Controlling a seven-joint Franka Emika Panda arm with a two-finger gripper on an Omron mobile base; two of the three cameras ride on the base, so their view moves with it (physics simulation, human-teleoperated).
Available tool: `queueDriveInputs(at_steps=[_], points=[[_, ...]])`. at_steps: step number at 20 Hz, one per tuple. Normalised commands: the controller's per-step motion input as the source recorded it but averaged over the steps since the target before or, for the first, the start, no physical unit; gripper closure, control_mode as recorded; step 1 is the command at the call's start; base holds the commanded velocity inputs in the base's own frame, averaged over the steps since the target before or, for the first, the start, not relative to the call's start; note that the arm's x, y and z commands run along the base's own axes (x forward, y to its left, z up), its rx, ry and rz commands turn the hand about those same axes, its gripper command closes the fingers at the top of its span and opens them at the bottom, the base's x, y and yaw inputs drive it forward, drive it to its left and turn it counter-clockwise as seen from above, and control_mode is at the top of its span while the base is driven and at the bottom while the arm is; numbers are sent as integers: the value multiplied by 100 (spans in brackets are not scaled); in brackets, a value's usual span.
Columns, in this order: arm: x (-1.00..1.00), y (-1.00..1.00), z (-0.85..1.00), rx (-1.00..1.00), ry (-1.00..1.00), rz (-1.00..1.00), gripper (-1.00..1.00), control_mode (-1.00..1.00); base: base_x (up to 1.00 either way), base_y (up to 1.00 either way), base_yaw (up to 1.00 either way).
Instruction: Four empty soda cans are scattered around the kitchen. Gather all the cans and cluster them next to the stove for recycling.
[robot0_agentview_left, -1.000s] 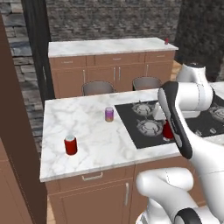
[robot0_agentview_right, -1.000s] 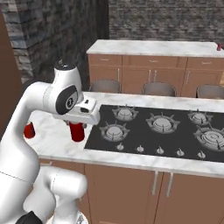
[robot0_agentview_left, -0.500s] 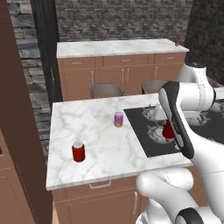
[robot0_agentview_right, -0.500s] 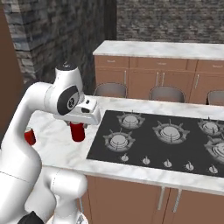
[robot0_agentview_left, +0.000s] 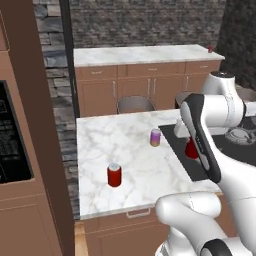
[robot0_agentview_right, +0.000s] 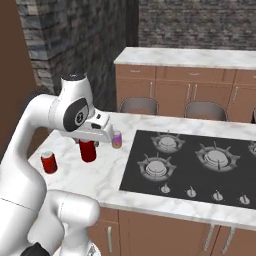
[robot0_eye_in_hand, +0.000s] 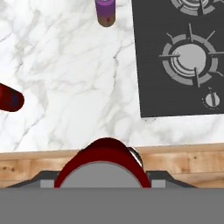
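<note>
Whole view has slid since a sec ago: base is driving, so the island sits differently in both base views, while the arm holds the same pose w/ its load.

Gripper (robot0_agentview_right: 89, 141) is clamped on a red can (robot0_agentview_right: 88, 150), carried upright above the marble island top (robot0_agentview_left: 127, 150), near the stove (robot0_agentview_right: 200, 167) but not set down yet. Hand view shows that can's top right at the jaws.

Progress, my guess: about midway. Purple-pink can (robot0_agentview_left: 155, 137) stands on the marble just beside the cooktop's left edge, so prob. counts. Second red can (robot0_agentview_left: 114, 175) stands further out on the marble, apart from the stove. Tiny red thing (robot0_agentview_left: 210, 49) on the back counter (robot0_agentview_left: 145, 55) may be the 4th can, too small to say.

Room: dark stone walls, brown cabinets (robot0_agentview_left: 135, 87), three stools (robot0_agentview_right: 139, 105) tucked behind the island.
</note>
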Motion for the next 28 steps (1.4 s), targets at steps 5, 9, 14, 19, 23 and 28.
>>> queueDriveInputs(at_steps=[5, 9, 14, 19, 23, 28], points=[[0, 0, 0, 0, 0, 0, 100, 100, 62, 7, 0], [0, 0, 0, 0, 0, 0, 100, 100, 23, 3, 0], [38, 0, -1, 0, 0, 0, 100, -100, 4, 0, 0], [97, 0, -15, 0, 0, 0, 100, -100, 0, 0, 0], [94, 0, -25, 0, 0, 0, 100, -100, 0, 0, 0], [73, 0, -34, 0, 0, 0, 100, -100, 0, 0, 0]])
